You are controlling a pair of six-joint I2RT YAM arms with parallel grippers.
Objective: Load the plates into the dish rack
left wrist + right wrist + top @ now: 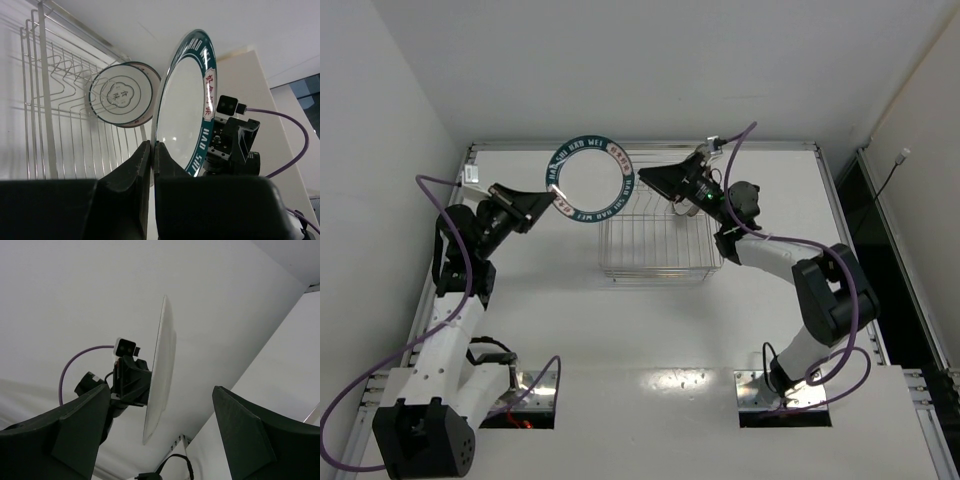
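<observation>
Left pincer (153, 152) is clamping the blue-green-rimmed plate (182, 105) by its rim, holding it roughly flat above the desk (620, 330) at the dish rack (50, 125), where a grey-ringed plate (121, 94) is standing. Right pincer (160, 390) is gaping empty, facing it. Gripped on so thin an edge, that plate could be swinging, slipping, clipping wires.

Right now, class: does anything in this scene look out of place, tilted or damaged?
Nothing broken or spilled. The green-rimmed plate hangs in the air near the rack, pinched at its rim by the left tool: mid-task, not a fault.
</observation>
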